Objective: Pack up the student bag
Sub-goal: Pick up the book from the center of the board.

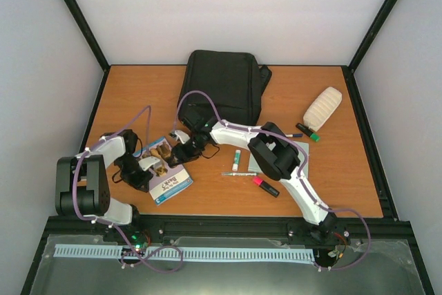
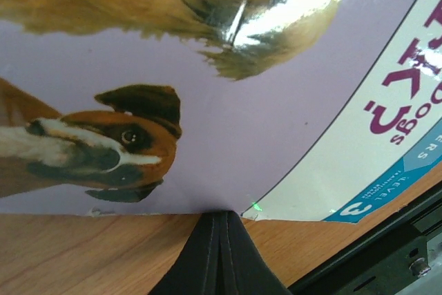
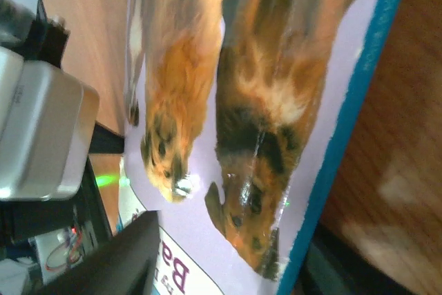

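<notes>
Now L jaws shut at book (image 2: pixel 242 157) edge, R jaws apart astride it.

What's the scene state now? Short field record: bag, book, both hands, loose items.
student bag: black, lying at far centre
dog book: near left, outside the bag, not yet packed
left hand: shut, fingertips at the book's edge; grip on it unclear
right hand: open, over the book's cover
loose items: glue stick, pen, pink highlighter, green-capped marker, white ribbed bottle
</notes>
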You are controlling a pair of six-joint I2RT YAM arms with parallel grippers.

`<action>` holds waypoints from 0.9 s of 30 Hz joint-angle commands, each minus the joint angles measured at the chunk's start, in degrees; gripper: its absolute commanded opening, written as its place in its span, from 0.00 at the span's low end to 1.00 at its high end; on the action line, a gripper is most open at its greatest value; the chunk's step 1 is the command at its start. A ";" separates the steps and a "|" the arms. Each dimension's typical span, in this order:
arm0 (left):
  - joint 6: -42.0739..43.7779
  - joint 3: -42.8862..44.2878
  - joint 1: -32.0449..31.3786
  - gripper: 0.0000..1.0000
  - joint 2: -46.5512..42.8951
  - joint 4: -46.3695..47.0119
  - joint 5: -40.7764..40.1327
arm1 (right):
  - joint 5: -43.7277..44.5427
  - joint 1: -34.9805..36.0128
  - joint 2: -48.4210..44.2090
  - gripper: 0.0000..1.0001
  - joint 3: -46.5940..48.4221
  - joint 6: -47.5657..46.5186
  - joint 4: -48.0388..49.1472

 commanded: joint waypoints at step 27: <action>-15.95 40.03 0.30 1.00 -6.76 -4.52 19.18 | 11.43 -12.66 -29.30 0.03 3.30 -19.98 -3.91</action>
